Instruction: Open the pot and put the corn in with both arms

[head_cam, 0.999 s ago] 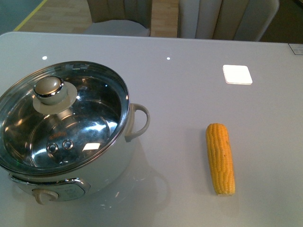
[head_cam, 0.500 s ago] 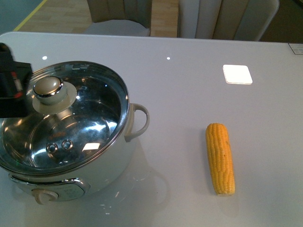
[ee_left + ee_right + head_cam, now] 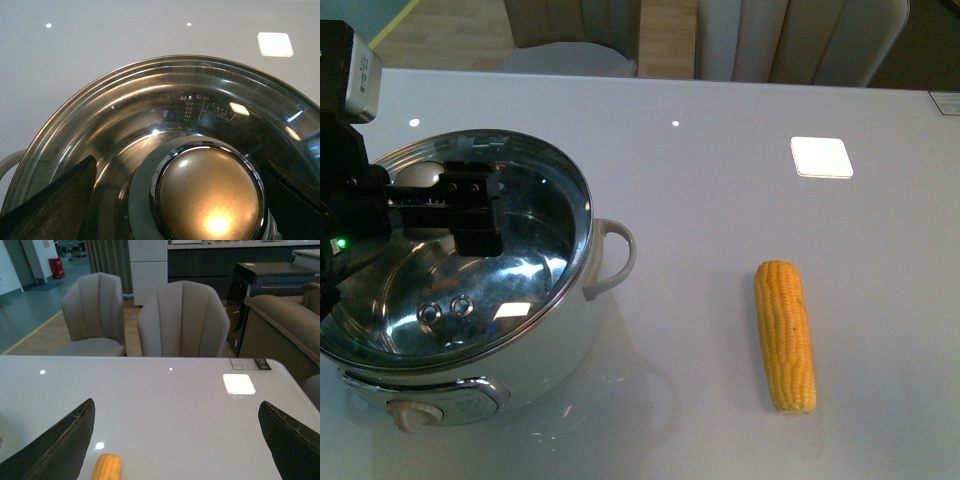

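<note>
Inspection, lid-removal stage; the pot (image 3: pixel 470 330) stands at the lower left of the front view on the bench (image 3: pixel 720 130), its glass lid (image 3: pixel 535 225) seated inside the steel rim, so nothing of the task is done yet.

Left hand (image 3: pixel 181 164): jaws spread wide, one finger to each side of the lid knob (image 3: pixel 210 200) in the left wrist view, neither touching it; it carries nothing.

Right hand (image 3: pixel 176 405): jaws likewise wide and empty, above bare bench; it does not show in the front view.

The corn (image 3: pixel 786 335) lies flat at the lower right of centre in the front view, well apart from the pot, its length running up and down the frame; only its tip shows at the bottom edge of the right wrist view.

Handling, my judgement:
- Lid: glass in a metal band, so rigid, fairly heavy for its grip point and breakable if dropped; the knob is a polished dome and likely slippery; I would close low on it, at the collar under the dome, and lift straight up so the rim does not catch.
- Corn: stiff, light, round enough to roll; the kernels give some bite; I would take it across the middle, jaws square to its length, and not squeeze hard.
- Pot body: broad and probably heavy enough to stay put; the loop side handle (image 3: pixel 612 255) is not needed.
</note>
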